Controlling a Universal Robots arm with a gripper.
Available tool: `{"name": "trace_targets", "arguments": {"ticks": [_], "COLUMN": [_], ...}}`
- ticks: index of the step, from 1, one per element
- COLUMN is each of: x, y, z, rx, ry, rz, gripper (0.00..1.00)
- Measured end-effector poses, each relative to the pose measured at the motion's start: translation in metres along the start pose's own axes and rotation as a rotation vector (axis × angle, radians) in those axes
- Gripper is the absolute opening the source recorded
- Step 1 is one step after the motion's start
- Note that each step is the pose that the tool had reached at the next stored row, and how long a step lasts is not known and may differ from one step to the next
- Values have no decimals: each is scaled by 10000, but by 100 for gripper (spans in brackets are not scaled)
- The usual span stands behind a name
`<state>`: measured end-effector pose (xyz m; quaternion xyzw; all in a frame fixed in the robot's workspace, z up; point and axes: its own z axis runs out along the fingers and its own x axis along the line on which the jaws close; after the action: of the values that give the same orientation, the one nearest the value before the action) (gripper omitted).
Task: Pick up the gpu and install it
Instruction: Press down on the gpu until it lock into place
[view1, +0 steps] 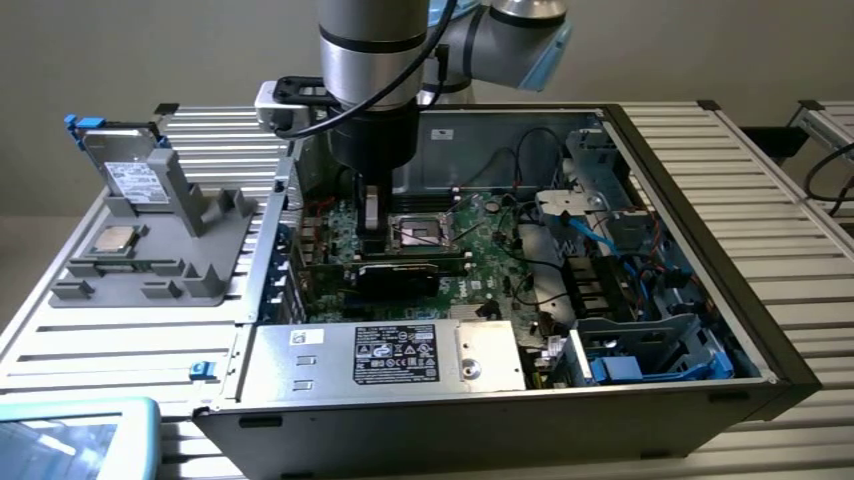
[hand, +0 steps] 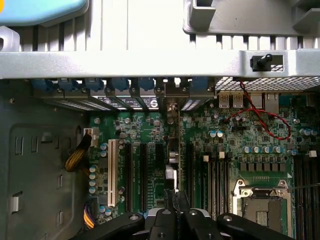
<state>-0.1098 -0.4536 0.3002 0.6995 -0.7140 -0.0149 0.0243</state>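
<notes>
The gpu (view1: 400, 274) stands on edge inside the open computer case (view1: 694, 240), black cover facing the front, over the expansion slots beside the CPU socket (view1: 419, 232). In the wrist view the gpu (hand: 176, 150) shows edge-on as a thin strip. It runs from the rear slot openings (hand: 170, 102) down to my fingertips, between the black slots (hand: 145, 175) on the green motherboard. My gripper (view1: 375, 232) reaches straight down into the case. My gripper (hand: 175, 198) is shut on the card's upper edge at the end far from the bracket.
A silver hard drive with blue tabs (view1: 131, 165) stands in a grey holder at the exterior view's left, with a small square CPU chip (view1: 118, 240) beside it. The power supply (view1: 387, 355) lies in front of the card. Blue cables and drive bays (view1: 641, 330) fill the right side.
</notes>
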Motion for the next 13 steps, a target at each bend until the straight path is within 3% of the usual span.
{"name": "trace_targets", "arguments": {"ticks": [4,10,13], "x": [-18,-29,-29], "y": [50,198,217], "z": [2,12,14], "rx": [0,0,0], "ry": [1,-2,-4], "rz": [1,1,0], "gripper": [12,12,12]}}
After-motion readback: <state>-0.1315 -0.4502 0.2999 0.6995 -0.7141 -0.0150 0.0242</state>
